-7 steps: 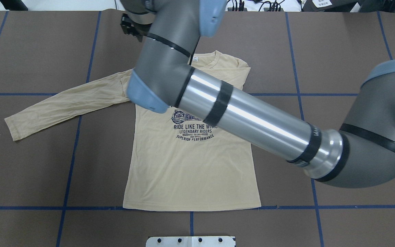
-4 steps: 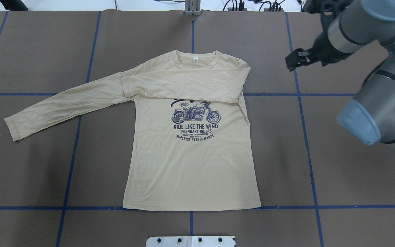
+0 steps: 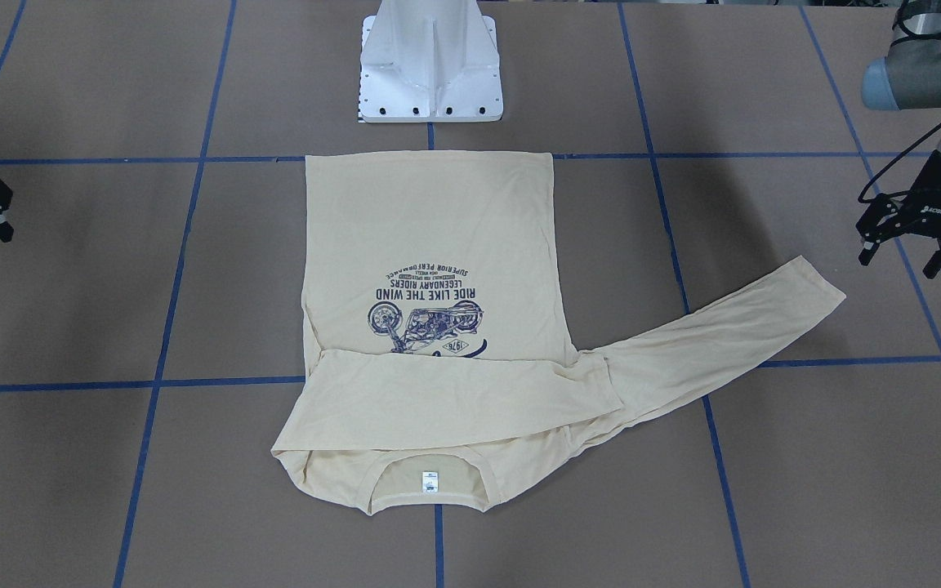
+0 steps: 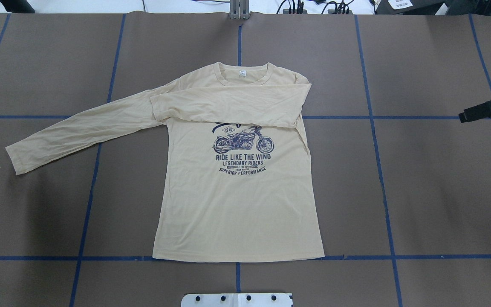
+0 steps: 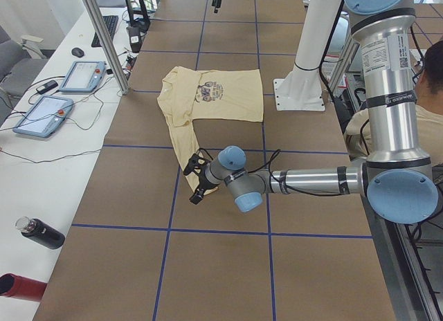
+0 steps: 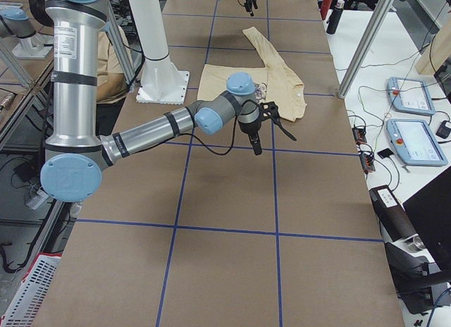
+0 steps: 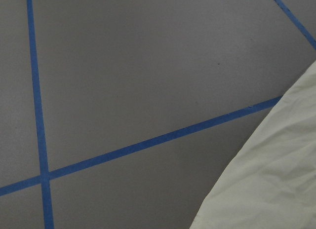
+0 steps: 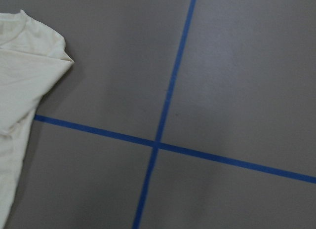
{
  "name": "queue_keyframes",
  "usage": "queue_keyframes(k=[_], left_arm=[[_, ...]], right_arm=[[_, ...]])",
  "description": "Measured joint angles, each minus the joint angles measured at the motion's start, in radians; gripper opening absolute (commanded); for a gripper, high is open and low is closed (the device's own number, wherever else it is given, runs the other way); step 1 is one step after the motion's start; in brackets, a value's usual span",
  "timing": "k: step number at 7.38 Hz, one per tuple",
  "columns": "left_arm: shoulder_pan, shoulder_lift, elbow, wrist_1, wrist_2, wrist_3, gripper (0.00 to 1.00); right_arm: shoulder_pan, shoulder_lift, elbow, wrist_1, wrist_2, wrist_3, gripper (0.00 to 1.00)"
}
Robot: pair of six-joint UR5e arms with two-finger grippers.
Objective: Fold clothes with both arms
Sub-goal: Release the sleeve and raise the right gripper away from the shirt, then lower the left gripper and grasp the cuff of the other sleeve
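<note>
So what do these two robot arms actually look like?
Both are jointed tubes of shiny silver and dull grey metal, with round light-blue caps at the joints. The left arm and right arm carry black bands, white printed labels and looping black cables near the wrist. Each ends in black fingers.

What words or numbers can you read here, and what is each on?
"1976": shirt
"RIDE LIKE THE WIND": shirt
"LEGENDARY RIDERS": shirt
"SUPERIOR PERFORMANCE": shirt
Tiny line under "LEGENDARY RIDERS": too small to read
Also too small to read: neck label, arm stickers
</note>
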Motion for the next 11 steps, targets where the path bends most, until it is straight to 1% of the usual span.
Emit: queue_keyframes(k=[1,3,4,7,11], left_arm=[[0.025,-0.015,0.021,-0.007,0.021,-0.041,0.59],[0.073,-0.036,0.04,-0.01,0.037,-0.131,0.39],[0.086,-0.048,0.053,-0.01,0.038,-0.154,0.37],[0.094,-0.089,0.1,-0.009,0.037,-0.168,0.37],[0.094,-0.093,0.118,-0.009,0.037,-0.165,0.38]], right_arm=[[0.023,-0.037,-0.003,0.01,0.0,-0.03,1.0],[0.036,-0.057,-0.006,0.015,-0.003,-0.05,1.0],[0.037,-0.059,-0.008,0.015,-0.004,-0.051,1.0],[0.037,-0.059,-0.013,0.016,-0.003,-0.051,1.0],[0.038,-0.058,-0.016,0.016,-0.003,-0.05,1.0]])
